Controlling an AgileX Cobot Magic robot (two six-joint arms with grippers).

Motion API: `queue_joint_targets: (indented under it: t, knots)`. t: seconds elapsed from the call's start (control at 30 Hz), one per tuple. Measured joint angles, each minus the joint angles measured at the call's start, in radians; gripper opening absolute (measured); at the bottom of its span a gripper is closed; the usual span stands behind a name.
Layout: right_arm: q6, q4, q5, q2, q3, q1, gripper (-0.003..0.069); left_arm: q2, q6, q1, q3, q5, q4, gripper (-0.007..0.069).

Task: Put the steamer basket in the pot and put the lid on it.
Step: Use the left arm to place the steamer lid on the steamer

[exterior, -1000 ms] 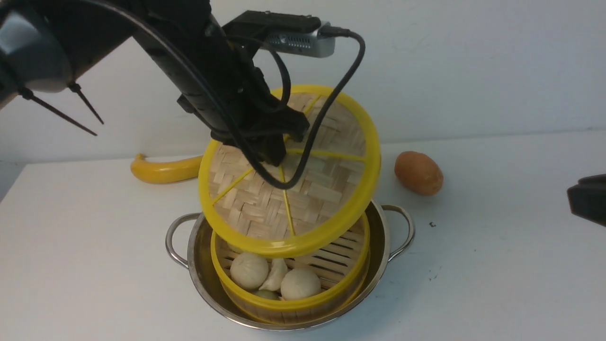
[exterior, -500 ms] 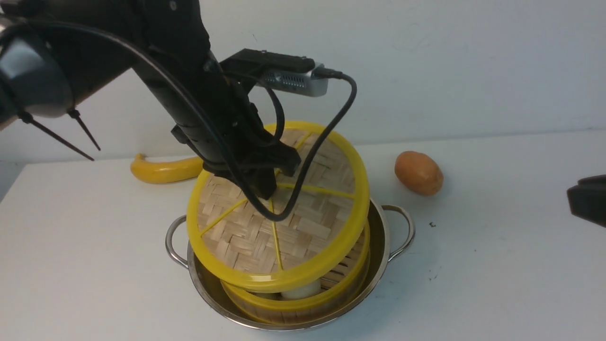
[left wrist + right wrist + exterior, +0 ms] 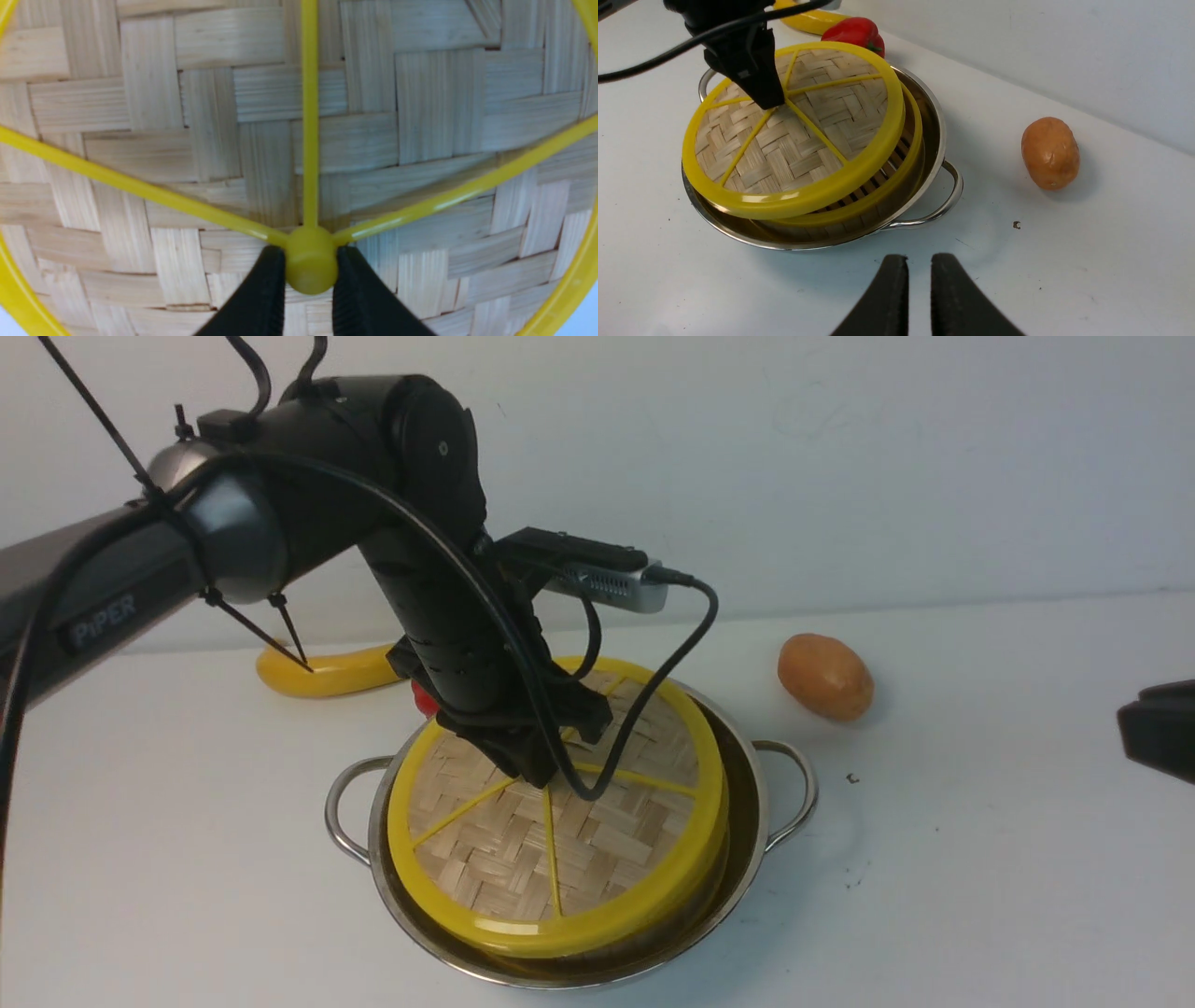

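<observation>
Woven-bamboo lid tilts beneath the left end effector, which is clamped on its knob.

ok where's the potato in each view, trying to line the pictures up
front view: the potato lies on the table to the right of the pot, clear of its handle.
left wrist view: not in it; the lid fills the picture.
right wrist view: the potato lies beside the pot, on its looped handle's side, apart from it.
shared landmark: the yellow-rimmed woven lid, gripped at its centre by the left gripper, shows in all three.
</observation>
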Motion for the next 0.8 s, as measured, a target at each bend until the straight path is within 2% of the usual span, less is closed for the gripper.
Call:
queue_joint_targets:
  t: [0.47,0.8]
  knots:
    - [-0.018,0.033,-0.003,0.0,0.0,0.0,0.0067,0.028,0.025,0.0,-0.003,-0.007,-0.004,0.0122]
    - [-0.02,0.033,-0.003,0.0,0.0,0.0,0.0067,0.078,0.025,0.0,-0.129,-0.009,-0.004,0.0122]
